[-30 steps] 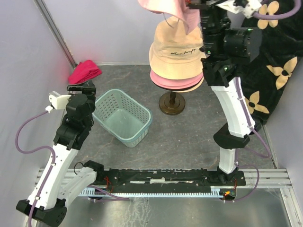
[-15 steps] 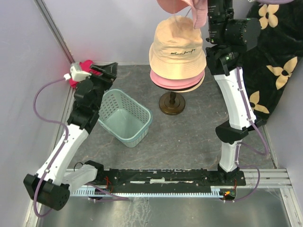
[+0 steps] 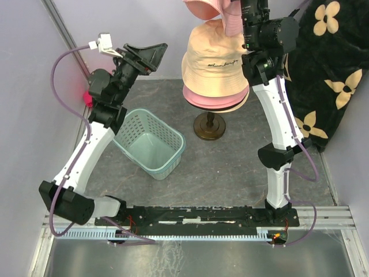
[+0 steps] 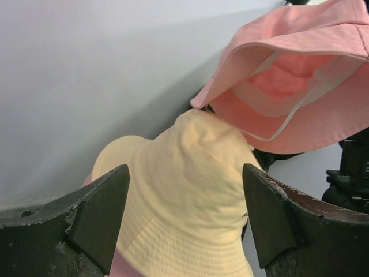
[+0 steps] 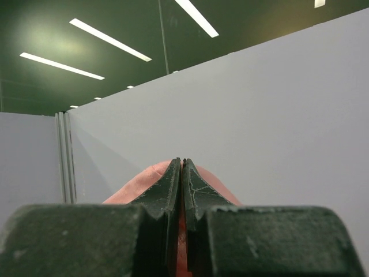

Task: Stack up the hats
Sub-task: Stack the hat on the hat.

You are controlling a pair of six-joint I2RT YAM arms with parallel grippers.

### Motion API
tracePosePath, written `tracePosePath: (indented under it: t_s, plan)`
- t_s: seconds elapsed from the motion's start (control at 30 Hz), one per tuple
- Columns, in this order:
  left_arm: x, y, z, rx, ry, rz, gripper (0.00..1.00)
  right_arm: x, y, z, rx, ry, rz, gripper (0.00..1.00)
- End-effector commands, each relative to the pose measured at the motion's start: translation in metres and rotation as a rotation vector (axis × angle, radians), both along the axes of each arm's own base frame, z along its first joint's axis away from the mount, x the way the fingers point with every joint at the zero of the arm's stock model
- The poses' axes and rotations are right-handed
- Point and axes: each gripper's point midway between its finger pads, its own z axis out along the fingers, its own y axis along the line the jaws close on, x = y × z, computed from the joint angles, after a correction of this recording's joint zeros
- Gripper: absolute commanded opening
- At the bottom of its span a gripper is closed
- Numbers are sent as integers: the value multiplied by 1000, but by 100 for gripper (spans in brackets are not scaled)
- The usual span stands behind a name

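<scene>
Now, I have the right gripper pinched tight on the pink hat. It hangs tilted just above the beige hat, hollow side down, with its low edge at that crown. To do this well I'd centre the opening over the beige hat before lowering, and release only once the brim sits level. My left gripper, jaws wide and empty, hovers beside the beige hat, ready to tug the brim down.

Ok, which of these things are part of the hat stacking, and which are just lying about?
Job: top pink hat in right gripper; beige hat; lower pink hat beneath it.
Lying about: green basket; flowered black cloth.
</scene>
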Motion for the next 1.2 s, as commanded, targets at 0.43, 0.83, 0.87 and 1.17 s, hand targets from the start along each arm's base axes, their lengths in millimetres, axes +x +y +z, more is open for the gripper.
tracePosePath:
  t_s: [0.43, 0.83, 0.87, 1.17]
  plan:
    - [41, -52, 59, 102, -212, -120, 90, -9, 18, -4, -36, 30, 101, 10]
    - [70, -70, 66, 94, -236, -100, 92, -9, 22, -6, -43, 45, 122, 10]
    - [73, -70, 66, 93, -235, -96, 92, -10, 21, -6, -43, 46, 122, 10]
    - [80, -73, 71, 49, -273, -101, 89, -15, 19, -5, -45, 68, 134, 10]
